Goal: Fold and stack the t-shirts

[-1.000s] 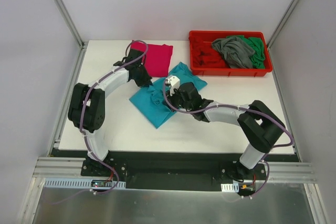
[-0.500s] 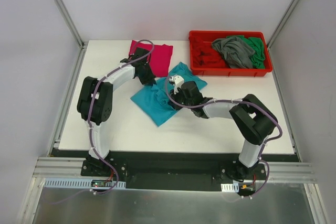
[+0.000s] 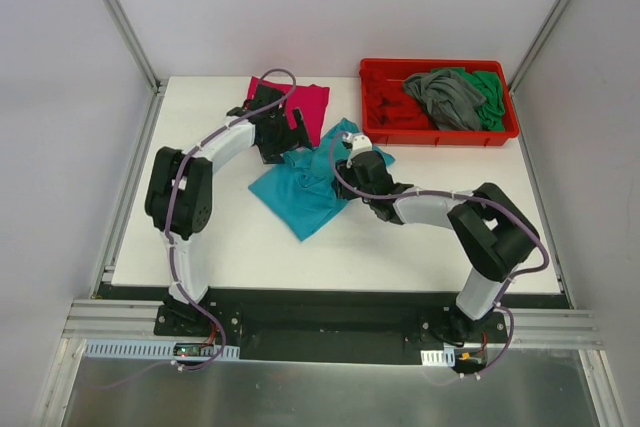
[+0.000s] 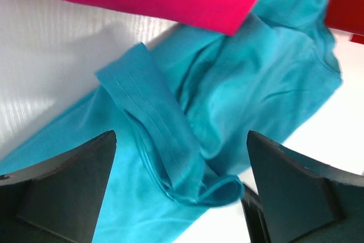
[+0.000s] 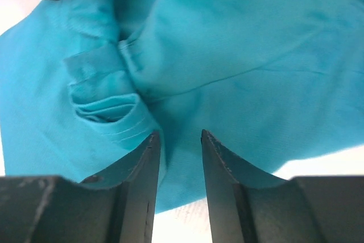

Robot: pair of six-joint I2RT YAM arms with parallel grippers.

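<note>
We see the blue shirt (image 3: pixel 300 195) bunched up under the left fingers (image 4: pixel 62 186) and right fingers (image 5: pixel 136 186). The pink shirt (image 3: pixel 312 107) lies flat just past the left ones. The grey shirt (image 3: pixel 445 97) and green shirt (image 3: pixel 491 87) sit heaped far right.

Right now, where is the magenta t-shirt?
In the top view, the magenta t-shirt lies at the far side of the table, left of the red tray and just beyond the teal t-shirt.

The left arm (image 3: pixel 225 143) and the right arm (image 3: pixel 432 207) are white tubes with fat black joints, a thin purple cable (image 3: pixel 281 73) runs along each, and the left gripper (image 4: pixel 179 138) and right gripper (image 5: pixel 179 134) have dark, smooth, wedge-shaped fingers (image 4: pixel 68 192).
</note>
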